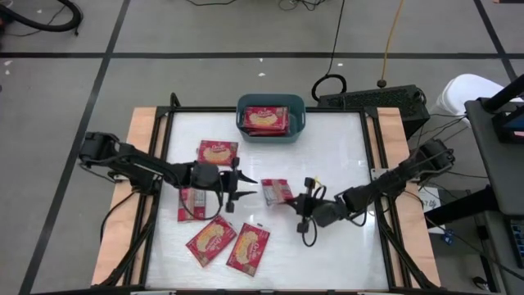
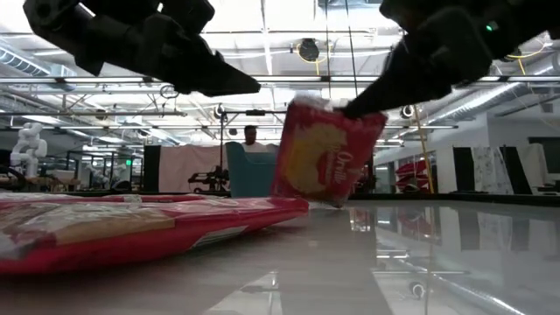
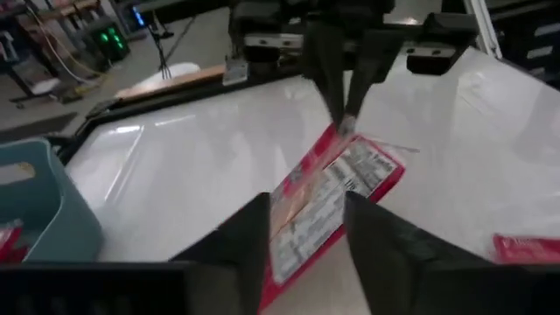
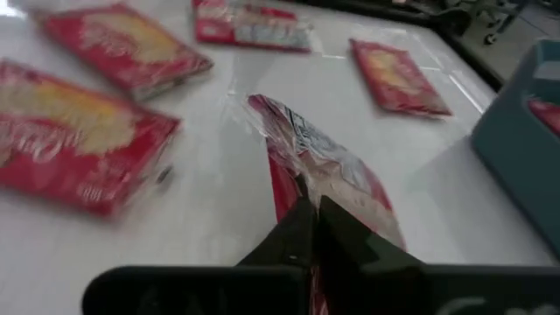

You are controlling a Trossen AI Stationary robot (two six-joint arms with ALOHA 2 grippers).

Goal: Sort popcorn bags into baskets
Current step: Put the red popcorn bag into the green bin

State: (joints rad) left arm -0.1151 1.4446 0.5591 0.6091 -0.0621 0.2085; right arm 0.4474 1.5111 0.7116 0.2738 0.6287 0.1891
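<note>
Pinching one edge of a flat red popcorn bag (image 1: 276, 191) near the white table's (image 1: 344, 147) centre, the right gripper (image 1: 304, 199) holds it tilted, while the left gripper (image 1: 243, 186) waits just beside it, fingers spread, near the teal-blue plastic basket (image 1: 270, 116).

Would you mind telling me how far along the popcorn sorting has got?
Done: the teal basket already holds popcorn bags. In hand: the right claw is shut on one bag, lifted at table centre, with the left claw open beside it. Left: four bags lie on the table, one near the basket, the others at the front.
</note>
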